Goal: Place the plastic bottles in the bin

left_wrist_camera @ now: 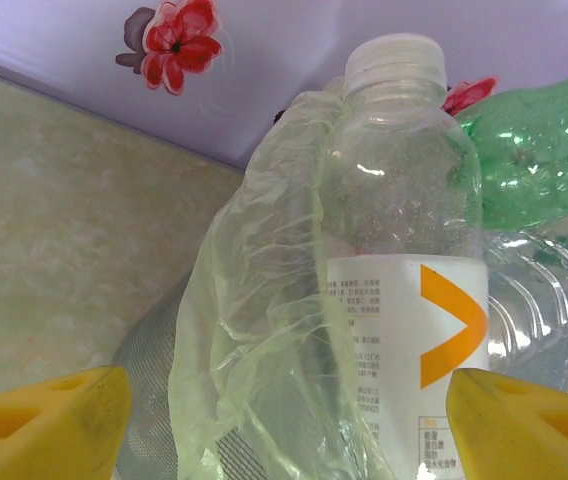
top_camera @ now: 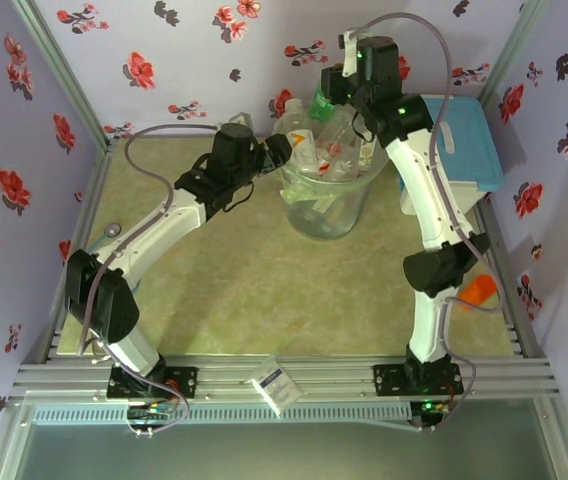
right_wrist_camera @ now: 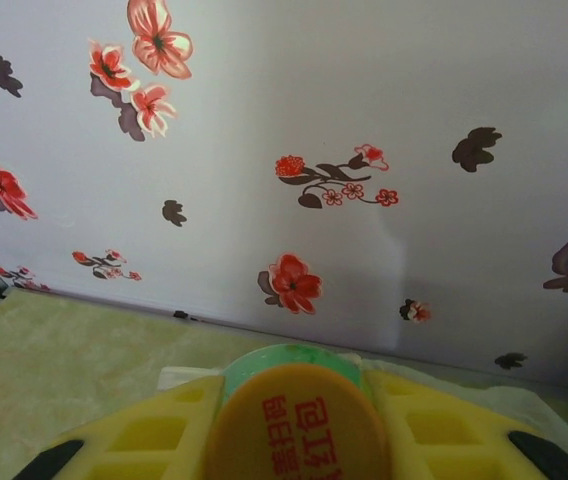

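Here we are at the back of the pale green tabletop, where the round translucent grey-green plastic bin stands, lined with a thin pale green bag. It is crowded with clear plastic bottles, their necks poking above the rim. The left arm reaches in from the left, and the yellow left fingers sit at the bin's left rim, spread wide apart. Between them stands a clear plastic bottle with a white label and an orange chevron, upright, pale cap on top, just behind a fold of the bag. The finger on the left of the wrist view is well clear of that bottle, with bag in between. The one on the right sits right at the label's edge, and whether it touches I cannot tell. So those fingers are parted, with nothing gripped. Up top, the right arm arches over the far side of the bin. The right fingers are clamped tight on the neck end of a green plastic bottle. Its orange-yellow cap with red print faces the wrist camera. That bottle hangs over the bin's back rim, just beside the clear ones. To the right of the bin, a white cooler box with a blue lid sits by the flowered wall.
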